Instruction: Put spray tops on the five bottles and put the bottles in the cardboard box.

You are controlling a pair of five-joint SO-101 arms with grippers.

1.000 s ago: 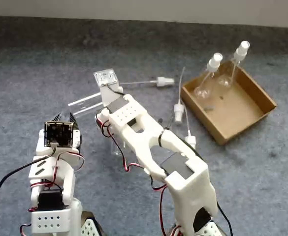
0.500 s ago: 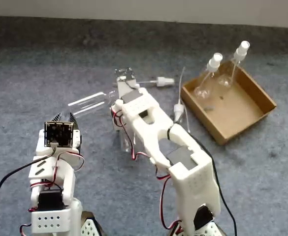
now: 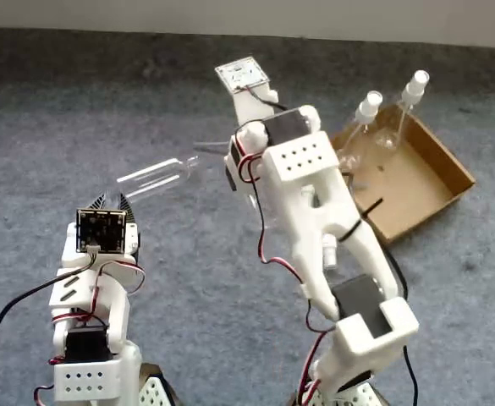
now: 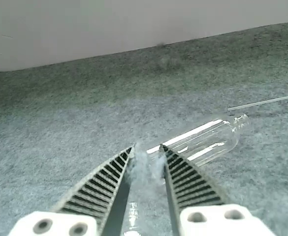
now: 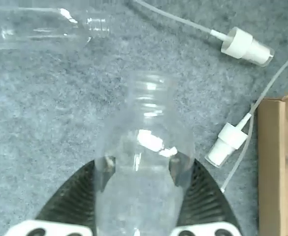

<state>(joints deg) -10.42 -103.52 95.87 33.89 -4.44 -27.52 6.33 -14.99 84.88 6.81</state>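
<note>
Bottle point(image 5: 146, 113) clamped in your right pincer point(image 5: 143, 164): clear, uncapped, base cut off; left pincer point(image 4: 147, 152) slightly apart

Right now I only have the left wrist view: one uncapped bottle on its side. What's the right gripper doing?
Observer: The right gripper grips another bottle, neck bare.
Operator: Any spray tops around?
Observer: Three loose spray tops lie on the carpet, toward the box.
Operator: Box status?
Observer: The cardboard box holds two capped bottles, leaning at its far side.
</note>
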